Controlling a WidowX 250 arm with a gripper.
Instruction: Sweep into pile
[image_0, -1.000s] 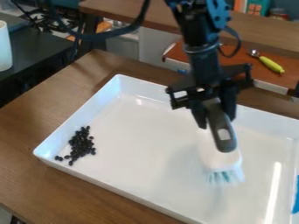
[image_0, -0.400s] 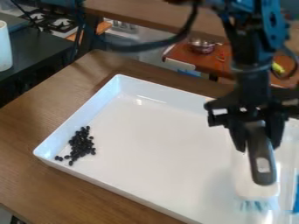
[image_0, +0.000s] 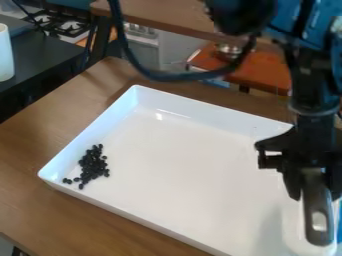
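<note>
We clamp brush (image_0: 318, 212) by its handle in our claw (image_0: 310, 185), view's lower right | our beans (image_0: 93, 165) lie heaped near tray's (image_0: 180, 150) left corner in view, well apart from brush

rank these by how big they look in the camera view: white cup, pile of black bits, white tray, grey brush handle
1. White tray
2. Grey brush handle
Unsure: pile of black bits and white cup; they look close, and the edge cuts off the cup
</note>
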